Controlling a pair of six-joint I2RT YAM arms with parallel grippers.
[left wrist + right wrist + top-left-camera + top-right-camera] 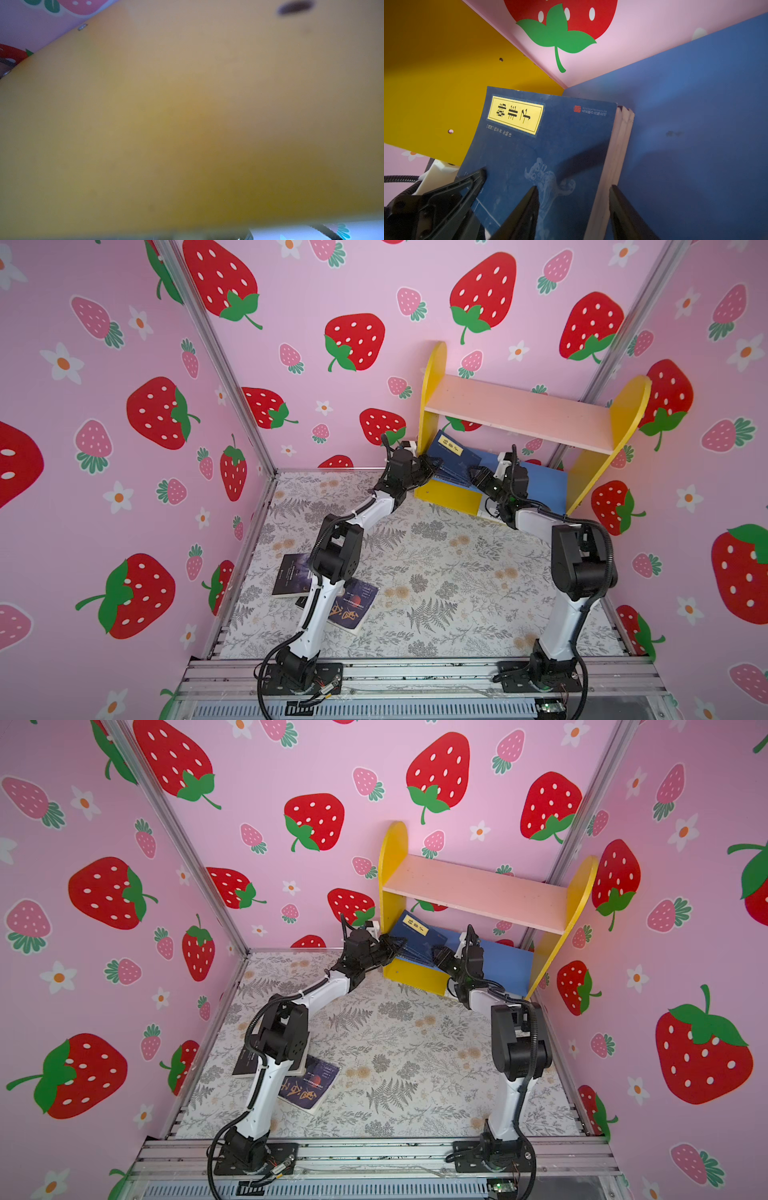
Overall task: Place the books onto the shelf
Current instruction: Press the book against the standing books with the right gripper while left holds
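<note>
- Presently, my left gripper (434,467) is closed. Its tip lies against the lower corner of the navy books (451,452), and I cannot tell whether it pinches anything.
- My right gripper (573,188) has its jaws apart. One finger (527,209) lies over the front cover and the other (620,209) sits at the page edges. Whether either presses on the stack I cannot tell.
- The navy books stand tilted in the lower compartment of the shelf (519,410). They lean toward the yellow side panel (432,377), with their lower edge on the blue lower board (544,485). The front cover carries a yellow title label (516,114).
- The shelf stands at the back right corner of the table (436,572), against the strawberry wall (353,302).
- The left wrist view is filled by a blurred yellow surface close to the lens.
- Two dark books (289,576) lie flat on the table, overlapping and partly under my left arm. They are well apart from the shelf.
- A white book (489,509) shows beneath my right wrist at the shelf's front edge. I cannot tell what it rests on.
</note>
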